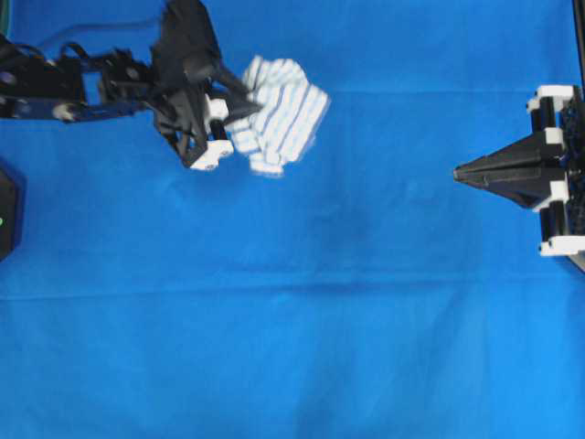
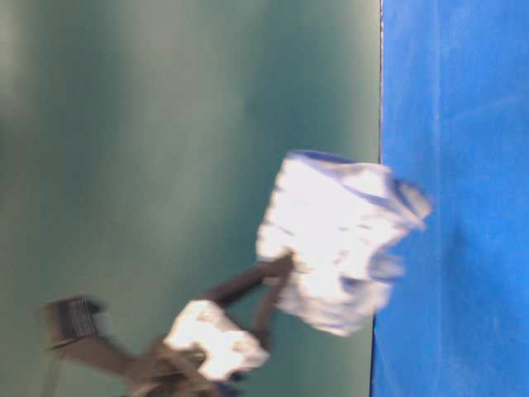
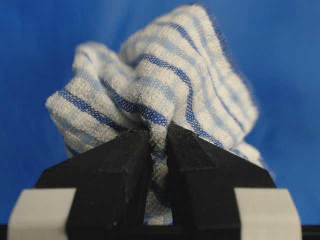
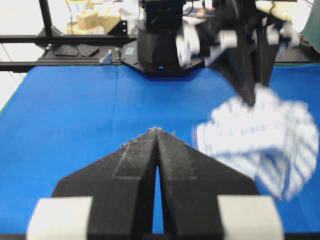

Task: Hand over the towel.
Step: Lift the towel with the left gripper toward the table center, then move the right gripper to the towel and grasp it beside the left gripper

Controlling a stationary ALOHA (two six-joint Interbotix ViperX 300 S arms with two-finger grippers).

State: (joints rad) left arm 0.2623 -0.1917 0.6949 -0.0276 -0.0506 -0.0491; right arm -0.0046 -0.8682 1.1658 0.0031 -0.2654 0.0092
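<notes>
The towel point(image 1: 279, 114) is a small white cloth with thin blue stripes, bunched up and held in the air at the upper left of the overhead view. My left gripper point(image 1: 245, 108) is shut on the towel's edge; the left wrist view shows the cloth point(image 3: 160, 95) pinched between the black jaws point(image 3: 159, 131). The towel hangs blurred in the table-level view point(image 2: 339, 240) and in the right wrist view point(image 4: 260, 137). My right gripper point(image 1: 457, 171) is shut and empty at the right edge, well apart from the towel, its tips point(image 4: 157, 131) touching.
A large plain blue cloth point(image 1: 302, 311) covers the whole table. The left arm's black base point(image 4: 160, 45) and a frame with boxes stand beyond the far table edge in the right wrist view. A dark unit point(image 1: 7, 215) sits at the left edge.
</notes>
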